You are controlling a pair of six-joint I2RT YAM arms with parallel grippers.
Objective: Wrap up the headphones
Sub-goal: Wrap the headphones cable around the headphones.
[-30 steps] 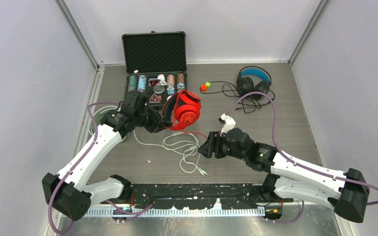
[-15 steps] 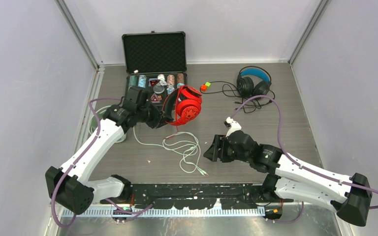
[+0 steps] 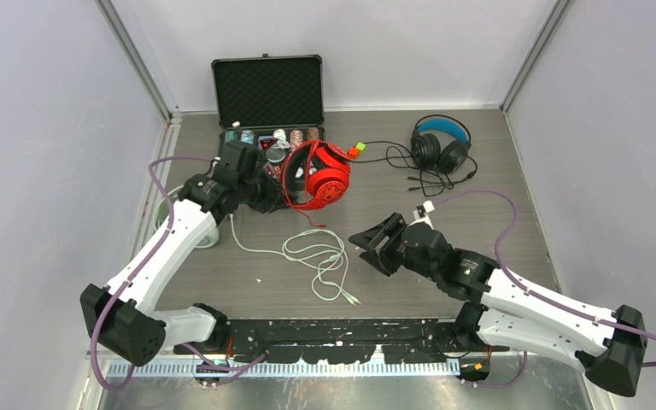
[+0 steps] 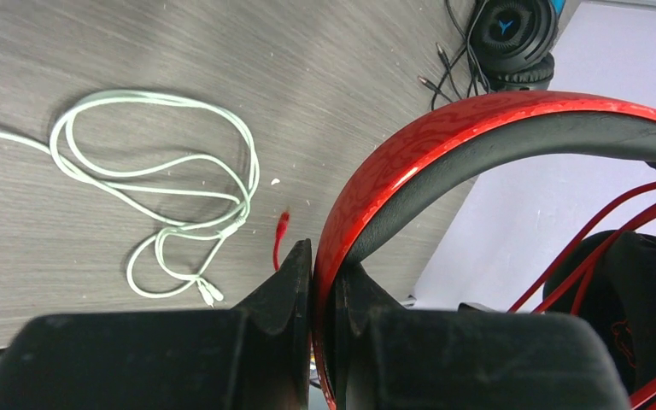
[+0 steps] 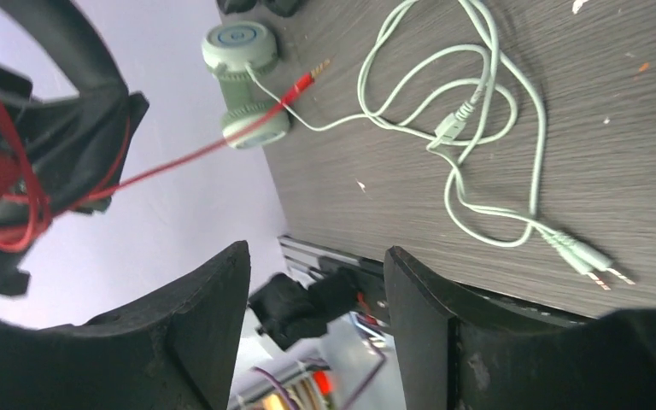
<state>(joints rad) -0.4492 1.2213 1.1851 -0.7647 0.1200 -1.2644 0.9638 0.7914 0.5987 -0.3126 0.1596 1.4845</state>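
The left claw (image 4: 325, 266) is shut tight on the band of the red headphones (image 3: 318, 175). It holds them up over the table (image 3: 495, 213), near the open case (image 3: 267, 94). The right claw (image 3: 377, 240) is wide open and holds nothing. The thin red cable (image 5: 190, 154) hangs loose. It could slip past the right claw, or get mixed up with the pale green cable (image 3: 314, 254) lying below. The headphones could also swing and slide out of that small pinch.
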